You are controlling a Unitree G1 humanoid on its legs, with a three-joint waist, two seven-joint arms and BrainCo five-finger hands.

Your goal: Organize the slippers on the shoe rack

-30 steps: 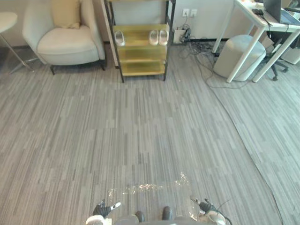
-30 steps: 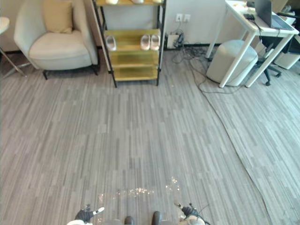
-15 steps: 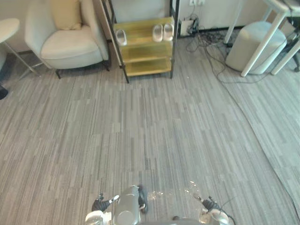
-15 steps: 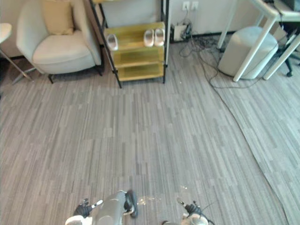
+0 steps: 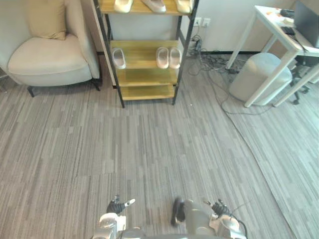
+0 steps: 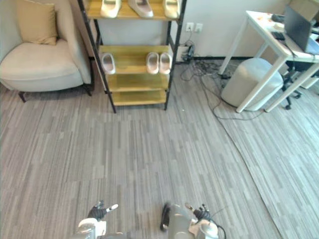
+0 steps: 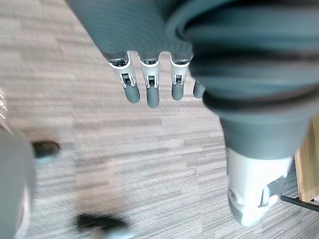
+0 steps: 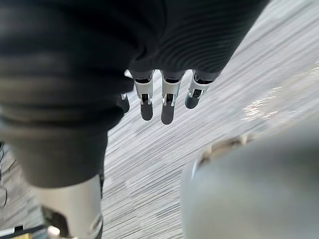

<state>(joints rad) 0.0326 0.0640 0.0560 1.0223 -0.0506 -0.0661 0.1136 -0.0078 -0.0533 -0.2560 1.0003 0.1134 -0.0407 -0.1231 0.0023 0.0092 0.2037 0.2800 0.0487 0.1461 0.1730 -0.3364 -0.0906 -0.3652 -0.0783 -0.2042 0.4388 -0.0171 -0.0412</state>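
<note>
A black-framed shoe rack (image 5: 147, 76) with wooden shelves stands against the far wall. On its top shelf lie three pale slippers (image 5: 154, 5). The shelf below carries a single white slipper (image 5: 118, 58) at its left and a white pair (image 5: 168, 57) at its right. My left hand (image 5: 116, 206) hangs low at the near edge, far from the rack, fingers (image 7: 152, 94) straight and holding nothing. My right hand (image 5: 218, 207) hangs likewise on the other side, its fingers (image 8: 167, 107) relaxed over bare floor.
A beige armchair (image 5: 46, 59) with a cushion (image 5: 47, 19) stands left of the rack. To the right are loose cables (image 5: 213, 59), a grey round pouf (image 5: 260, 76) and a white desk (image 5: 277, 29). Grey striped flooring lies between me and the rack.
The whole picture has shifted with the camera: the rack's top shelf has come into view and the armchair sits further left. Slippers lie as before; both hands still hang empty.
</note>
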